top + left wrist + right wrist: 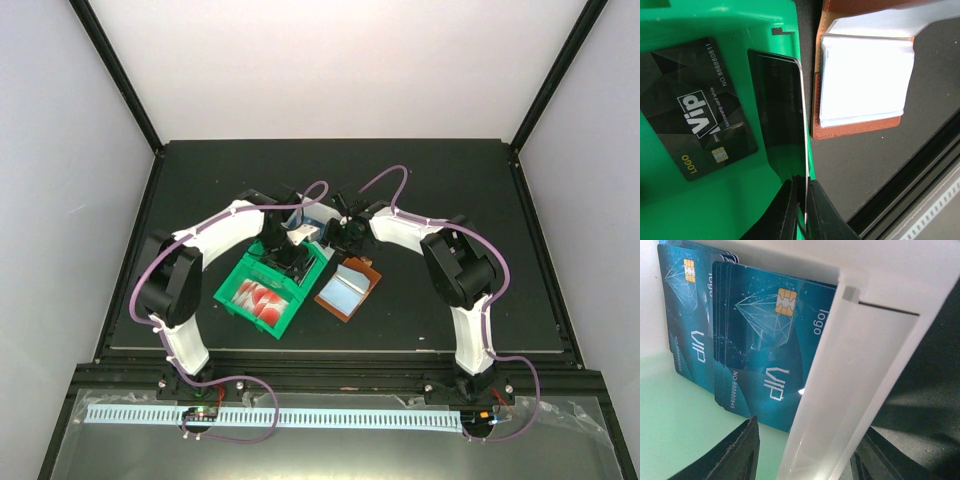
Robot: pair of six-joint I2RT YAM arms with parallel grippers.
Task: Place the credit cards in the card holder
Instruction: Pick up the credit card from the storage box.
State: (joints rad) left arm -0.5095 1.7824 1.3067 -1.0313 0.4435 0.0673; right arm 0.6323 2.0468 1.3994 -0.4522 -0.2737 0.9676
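A black card (780, 110) is held on edge in the tightly closed left gripper (801, 210) over the green tray (690, 210), its print unreadable. The right gripper (807, 440) is spread wide astride a white wall (840, 390), gripping nothing, with blue cards (765, 350) partly hidden behind the wall. The card holder (865, 80) lies open just beside the tray, its top cut off.

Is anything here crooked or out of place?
One black card stands on edge, pinched by the left gripper above the green tray. The blue cards lean in a loose, uneven fan.
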